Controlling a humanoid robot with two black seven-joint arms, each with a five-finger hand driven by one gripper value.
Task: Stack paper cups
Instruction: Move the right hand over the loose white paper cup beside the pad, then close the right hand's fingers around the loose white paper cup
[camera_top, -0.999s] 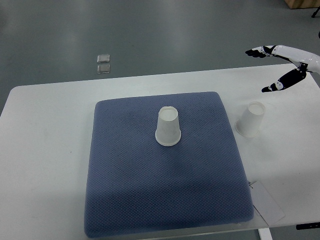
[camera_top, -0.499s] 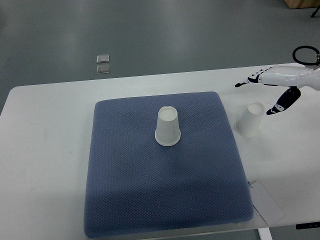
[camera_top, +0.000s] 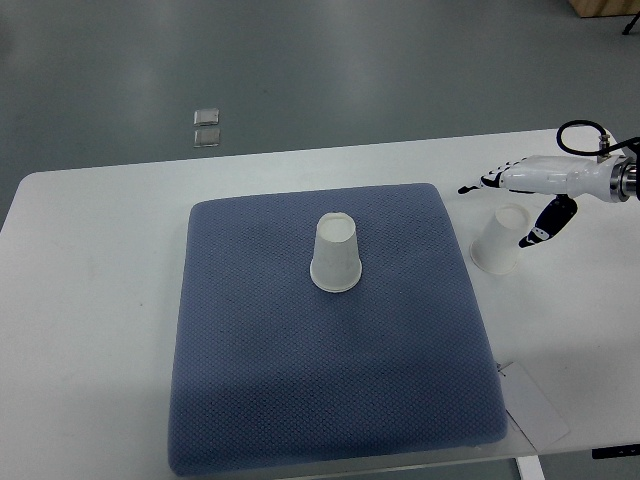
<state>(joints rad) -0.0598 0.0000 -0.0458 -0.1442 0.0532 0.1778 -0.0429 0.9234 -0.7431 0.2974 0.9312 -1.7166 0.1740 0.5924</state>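
Two white paper cups sit upside down, their narrow bases up and wide rims down, each a smooth tapered cone. One cup stands near the middle of a blue-grey pad, a square mat with rounded corners and a fine dimpled weave. The other cup rests on the bare white table just past the pad's right edge, toward the table's far right corner, and it seems to lean a little to the right. The right hand reaches in from the right edge on a glossy white forearm with a black cable looped at the wrist. Its fingers are spread and hold nothing: the dark-tipped fingers stretch out above the far side of this cup, and the thumb hangs close by the cup's right wall; whether it touches cannot be told. A thin white card lies flat at the pad's near right corner. Beyond the table's far edge, two small clear squares lie on the grey floor.
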